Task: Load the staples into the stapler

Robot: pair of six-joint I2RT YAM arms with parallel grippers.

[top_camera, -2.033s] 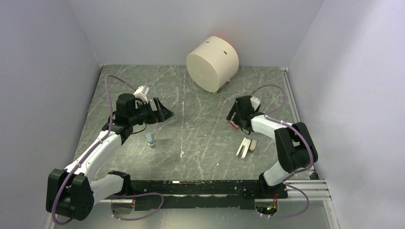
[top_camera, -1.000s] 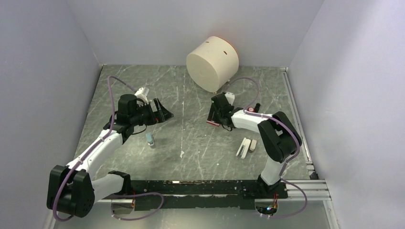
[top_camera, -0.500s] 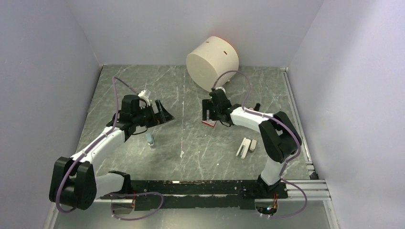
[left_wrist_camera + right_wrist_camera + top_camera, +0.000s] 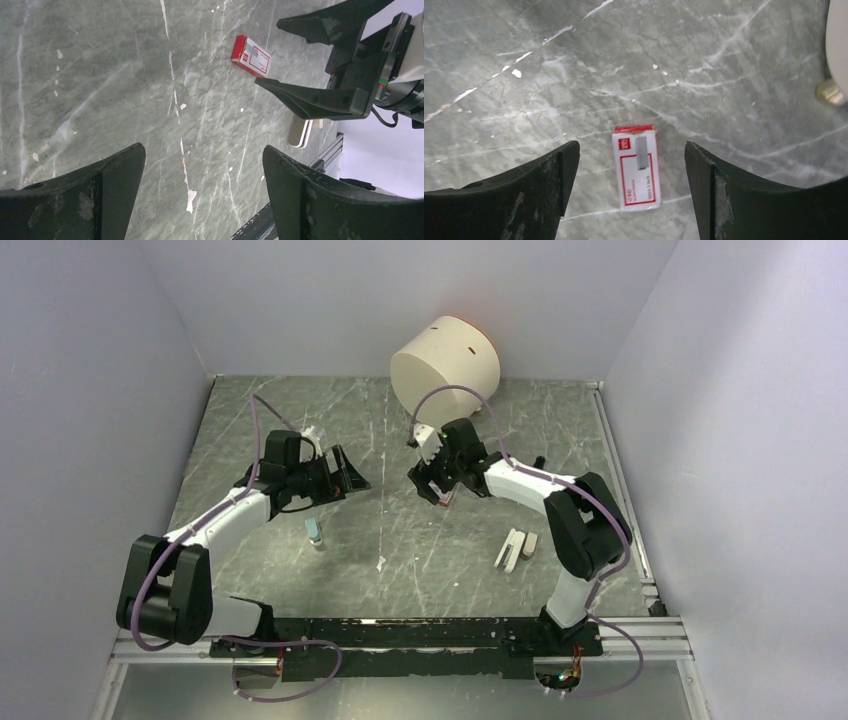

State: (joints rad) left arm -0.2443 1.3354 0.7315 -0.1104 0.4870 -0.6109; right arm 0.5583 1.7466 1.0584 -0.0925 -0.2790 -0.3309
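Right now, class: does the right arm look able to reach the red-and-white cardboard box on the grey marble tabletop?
Probably yes: the right gripper hangs open directly over the red-and-white cardboard box, nothing between them.

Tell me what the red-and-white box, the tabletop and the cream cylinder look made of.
Red-and-white box: thin printed cardboard, matte, with sharp folded edges. Tabletop: grey-green marble-look surface with white veins, slightly glossy; stone or laminate, unclear. Cream cylinder: smooth matte shell, perhaps plastic or painted wood; cannot tell.

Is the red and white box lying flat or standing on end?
Lying flat: the box shows its broad printed face up on the table.
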